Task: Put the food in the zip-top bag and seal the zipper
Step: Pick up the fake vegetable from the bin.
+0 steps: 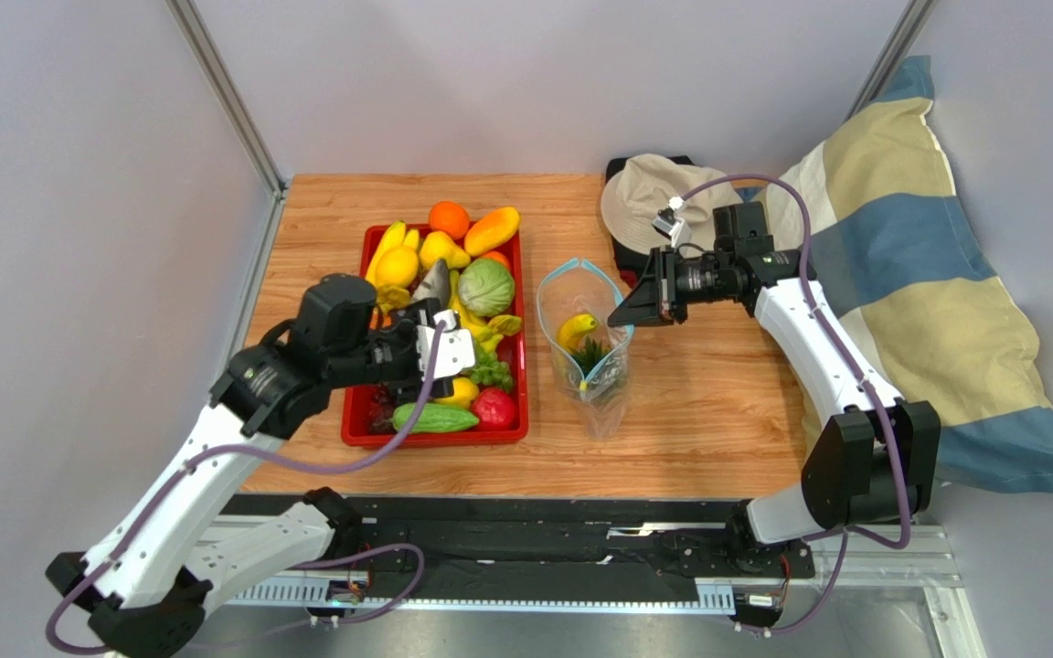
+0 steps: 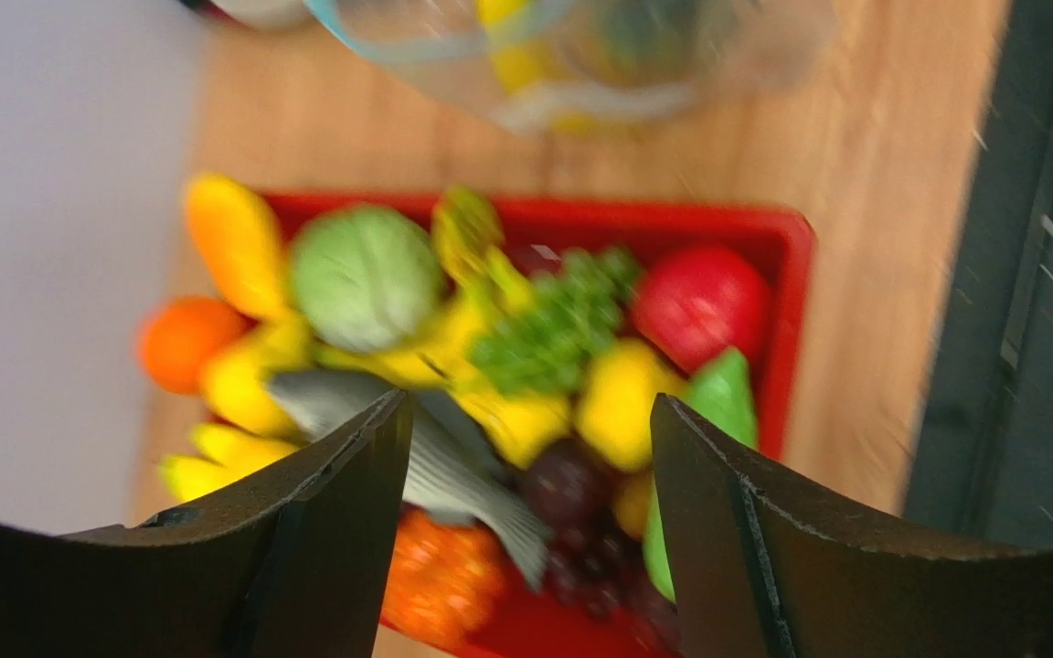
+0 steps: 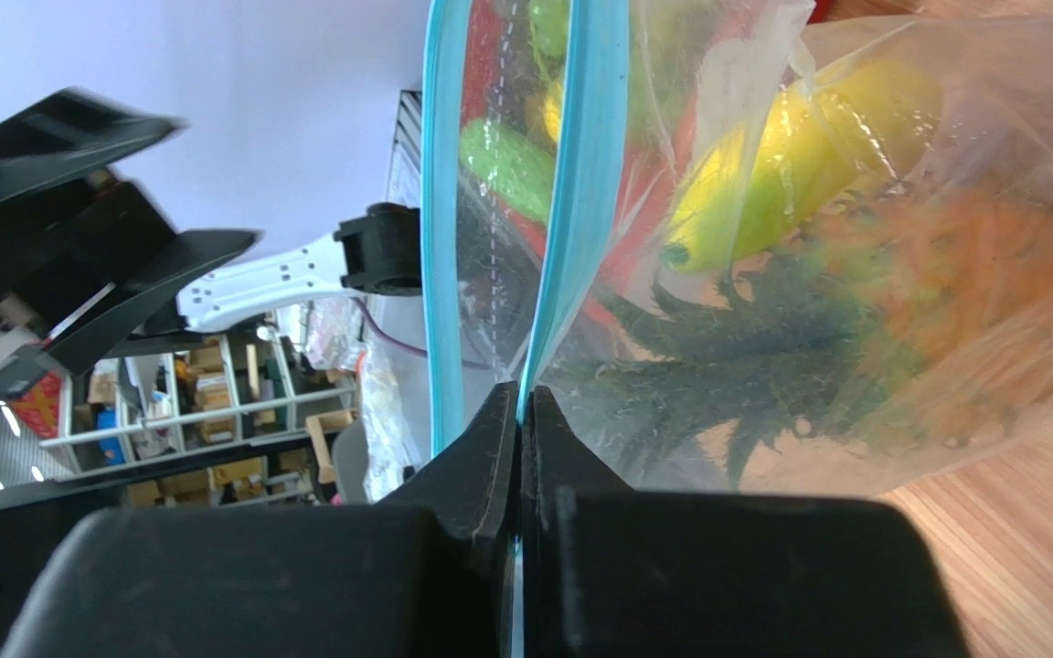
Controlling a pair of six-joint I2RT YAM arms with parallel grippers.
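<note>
Pinching zipper [image 3: 587, 165] of zip-top bag [image 1: 604, 391]: right pincer [image 3: 518, 398] | left pincer [image 2: 529, 411] spread above food [image 2: 361, 274] in red tray [image 2: 789, 274] on bench [image 1: 711, 398]

One zip-top bag [image 1: 604, 398] (two toys [image 1: 576, 329] inside), one red tray [image 1: 422, 439], one hat [image 1: 645, 199], one pillow [image 1: 903, 274].

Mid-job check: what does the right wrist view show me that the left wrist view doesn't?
Only right wrist: the right gripper shut on the zipper, with a yellow fruit and a pineapple inside. Only left wrist: the left gripper open above the red tray, with the cabbage and fish in plain sight. Both: the zip-top bag, blurred at the left view's top edge, and the wooden table.
</note>
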